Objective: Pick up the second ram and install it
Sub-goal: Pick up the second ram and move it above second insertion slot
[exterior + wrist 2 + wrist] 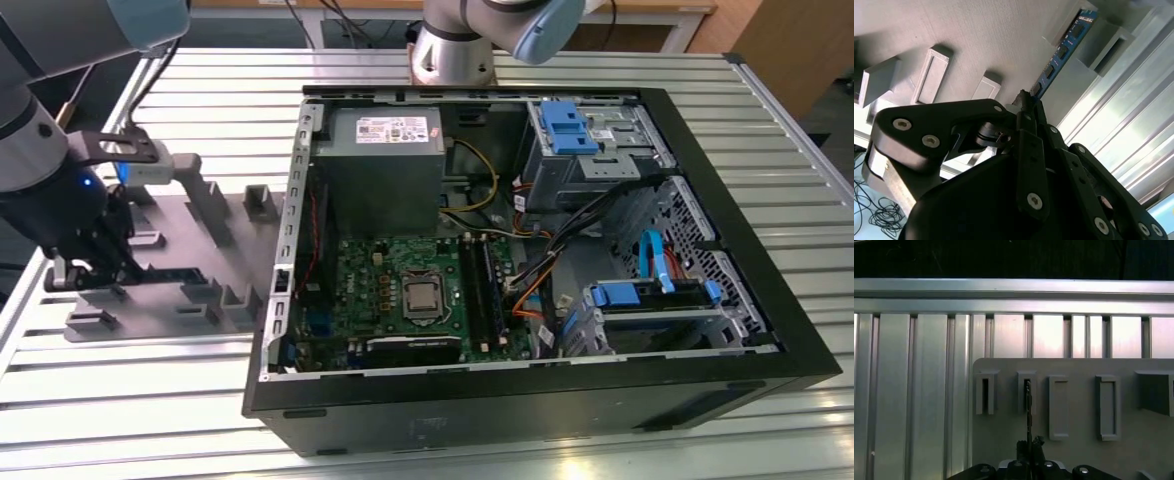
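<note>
second ram (1060, 51), a long, narrow, flat blue-green circuit-board stick with dark chips, stands on its long edge in the second wrist view. it sits in the slotted blocks of a grey moulded plastic tray (954, 30) and runs away from the camera. the black metal gripper (1026, 100), built of bolted linkage arms, meets the near end of the stick. its two fingers are drawn in tight against the board's flat faces, so it reads as clenched on the ram. beside the tray lies the ribbed silver aluminium table top (1126, 115). in the first wrist view the ram (1028, 410) appears edge-on as a thin dark upright line, its far end resting in a narrow slot of the tray (1134, 455). the gripper (1029, 444) pinches the near end of that line, and the table's (914, 390) long silver ribs run beyond the tray's edge. in the exterior view the arm's dark wrist reaches down at the exterior view's left, with the gripper (83, 272) low among the raised blocks of the tray (187, 245). the tray rests on the table (227, 90), just beside a black desktop computer case (534, 410) that lies open on its side. inside the case are a large green motherboard (387, 270) and a grey power-supply box (380, 170), both apart from the gripper.
</note>
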